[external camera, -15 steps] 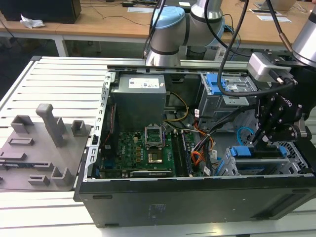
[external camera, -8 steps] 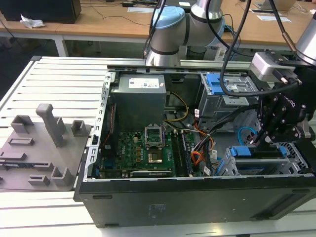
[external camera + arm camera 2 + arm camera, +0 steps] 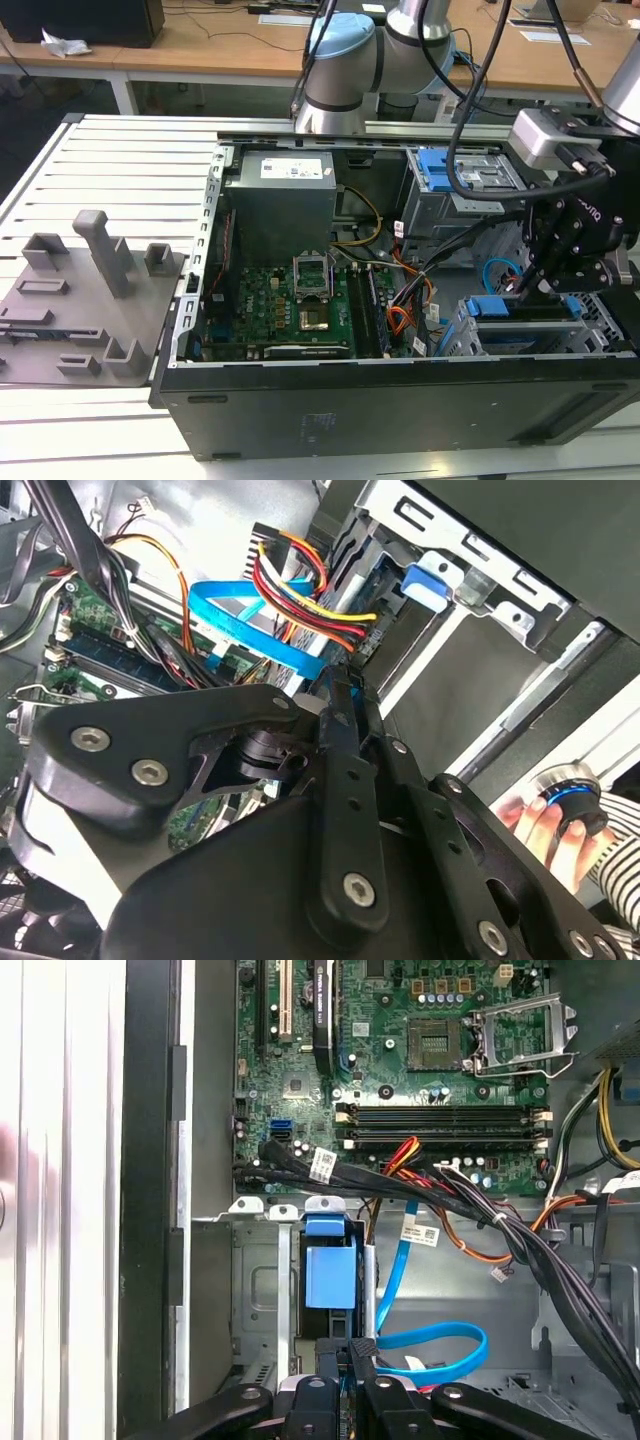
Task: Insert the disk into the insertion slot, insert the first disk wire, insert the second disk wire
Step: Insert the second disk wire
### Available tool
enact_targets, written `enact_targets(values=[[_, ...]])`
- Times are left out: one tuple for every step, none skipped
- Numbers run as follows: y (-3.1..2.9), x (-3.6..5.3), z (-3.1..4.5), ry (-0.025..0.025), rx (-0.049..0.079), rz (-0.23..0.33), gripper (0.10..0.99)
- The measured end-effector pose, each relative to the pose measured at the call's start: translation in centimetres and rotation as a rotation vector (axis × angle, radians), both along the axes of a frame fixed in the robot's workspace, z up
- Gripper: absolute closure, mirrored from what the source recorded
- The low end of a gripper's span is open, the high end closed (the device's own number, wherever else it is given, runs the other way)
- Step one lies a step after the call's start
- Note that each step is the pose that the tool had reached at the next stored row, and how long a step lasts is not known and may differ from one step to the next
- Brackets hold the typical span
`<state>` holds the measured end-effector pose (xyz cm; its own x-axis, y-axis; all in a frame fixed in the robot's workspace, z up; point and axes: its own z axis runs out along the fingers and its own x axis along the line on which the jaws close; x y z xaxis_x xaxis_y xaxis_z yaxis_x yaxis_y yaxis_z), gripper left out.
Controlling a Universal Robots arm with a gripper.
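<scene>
- The black two-fingered gripper (image 3: pixel 540 285) on the arm is seen lowered into the open grey computer case (image 3: pixel 400 400), at the corner on the exterior view's right.
- In the first wrist view the fingers (image 3: pixel 362 1360) appear pressed close together, with only a thin gap at the tips. Something thin is most likely pinched there.
- The flat black disk in its bright blue plastic carrier (image 3: pixel 329 1270) is seen just ahead of the fingertips, already seated in the grey perforated sheet-metal insertion slot (image 3: pixel 255 1290). Judged from this, the disk step looks done.
- The thin light-blue flat cable (image 3: pixel 440 1345), taken to be the second disk wire, is looped just beside the fingers, near the end of the disk. Its dark plug cannot be made out.
- A bundle of orange, red and black wires (image 3: pixel 300 590) is seen beyond the fingers in the second wrist view, crossing above the blue cable.
- Handling judgement, disk: stiff, fairly heavy for its size, shock-sensitive. It is best held by the carrier's edges, not the labelled face.
- Handling judgement, cable: light, springy, easily kinked. It is best taken at the rigid plug, since the ribbon itself would flex and slip.
- A person's hand (image 3: pixel 545 825) is seen on a round knob outside the case.
</scene>
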<state>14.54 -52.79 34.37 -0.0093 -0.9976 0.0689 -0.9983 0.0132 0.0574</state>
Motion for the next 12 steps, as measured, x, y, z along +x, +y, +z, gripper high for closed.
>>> enact_targets(values=[[0.0,0.05,-0.02,0.0003,0.003,0.0,0.922],[0.01,0.12,-0.04,0.0003,0.004,0.0,0.922],[0.01,0.15,-0.03,0.0002,0.004,0.0,0.922],[0.0,0.16,-0.01,0.0002,0.004,0.0,0.922],[0.0,0.16,0.02,0.0001,0.004,0.0,0.922],[0.0,0.17,0.02,0.0001,0.004,0.0,0.922],[0.01,0.16,0.03,0.0001,0.004,0.0,0.922],[0.01,0.16,0.04,0.0001,0.004,0.0,0.922],[0.01,0.16,0.04,0.0001,0.004,0.0,0.922],[0.0,0.15,0.1,0.0,0.004,0.0,0.922],[0.01,0.15,0.25,0.0,0.004,0.0,0.922],[0.01,0.14,0.27,0.0,0.004,0.0,0.922]])
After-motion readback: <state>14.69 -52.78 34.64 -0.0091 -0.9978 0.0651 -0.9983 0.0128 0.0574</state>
